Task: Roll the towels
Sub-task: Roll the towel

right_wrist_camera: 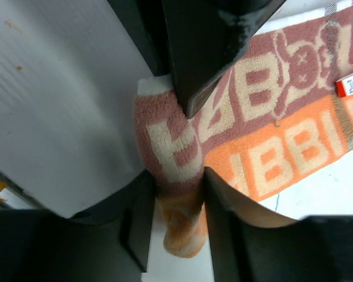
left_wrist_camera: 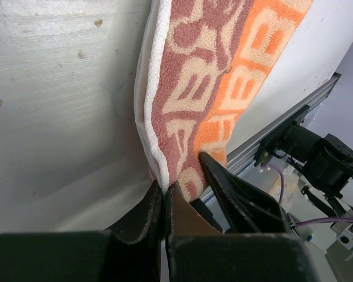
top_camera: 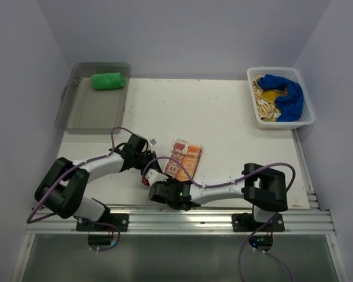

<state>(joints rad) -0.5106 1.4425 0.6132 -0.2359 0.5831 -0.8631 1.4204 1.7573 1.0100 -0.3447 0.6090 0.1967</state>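
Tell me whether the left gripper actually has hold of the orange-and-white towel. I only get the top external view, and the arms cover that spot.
Observer: Yes. The left gripper is shut on the orange-and-white towel, pinching its white-trimmed edge.
Operator: And the right gripper?
Observer: The right gripper has its jaws apart on either side of the towel's bunched end, which fills the gap. I cannot tell whether it is squeezing.
Operator: Is the towel a single layer where the left one pinches?
Observer: No. The left wrist view shows layers folded together at that edge.
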